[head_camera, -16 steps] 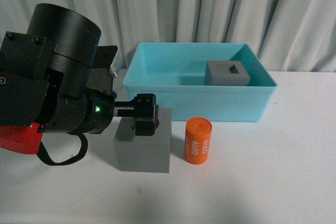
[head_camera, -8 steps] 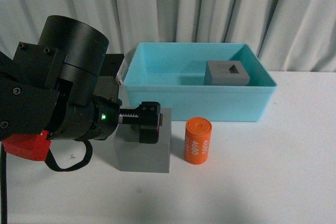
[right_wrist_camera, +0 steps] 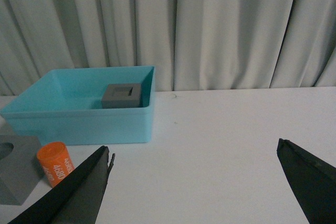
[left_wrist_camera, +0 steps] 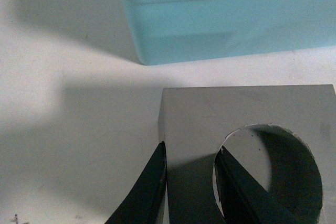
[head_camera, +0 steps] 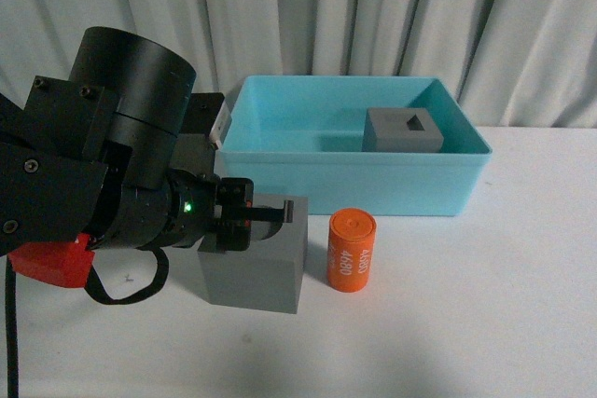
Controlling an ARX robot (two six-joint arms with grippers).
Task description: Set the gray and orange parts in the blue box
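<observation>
My left gripper [head_camera: 256, 219] is shut on the gray cube with the round hole [head_camera: 259, 263], which sits on the white table in front of the blue box [head_camera: 350, 184]. In the left wrist view one finger [left_wrist_camera: 152, 182] is outside the cube's wall [left_wrist_camera: 189, 145] and the other is inside the hole. The gray cube with the square hole [head_camera: 403, 130] lies inside the box at its right. The orange cylinder [head_camera: 351, 251] with white digits stands right of the held cube. My right gripper [right_wrist_camera: 194, 153] is open and empty over bare table, out of the front view.
Gray curtains [head_camera: 373, 16] hang behind the white table [head_camera: 485, 305]. The left arm's black body [head_camera: 103, 174] fills the left of the front view. The right wrist view shows the box [right_wrist_camera: 79, 119], cylinder [right_wrist_camera: 55, 163] and held cube [right_wrist_camera: 18, 169] at its left.
My left gripper has sunk onto the round-hole cube and closed on its wall. The cube is still in about the same place. Cylinder, box and the other cube have not moved.
</observation>
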